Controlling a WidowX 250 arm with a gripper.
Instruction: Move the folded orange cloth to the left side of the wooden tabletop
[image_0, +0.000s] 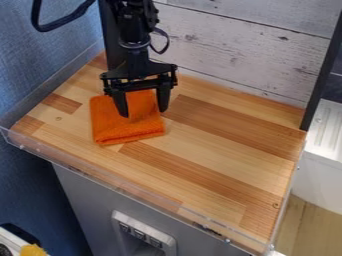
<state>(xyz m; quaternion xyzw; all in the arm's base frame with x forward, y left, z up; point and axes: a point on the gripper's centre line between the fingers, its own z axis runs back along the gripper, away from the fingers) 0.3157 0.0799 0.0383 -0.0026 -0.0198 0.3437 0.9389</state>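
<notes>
Wooden tabletop (220, 145), clear edge guard (133, 192), whitewashed plank wall (234, 50), blue wall covering (40, 65).

We see an orange folded cloth (127, 132) lying on the wooden bench (220, 145). Over the cloth hangs the black end effector (143, 113), its fingers spread apart. Behind the cloth we see whitewashed planks (234, 55); in front of it, a clear rim (120, 187).

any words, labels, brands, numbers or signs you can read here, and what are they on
No readable text anywhere.
Orange cloth, gripper, wooden top: none that I can make out.
White panel below: any marks are too small to read.
</notes>
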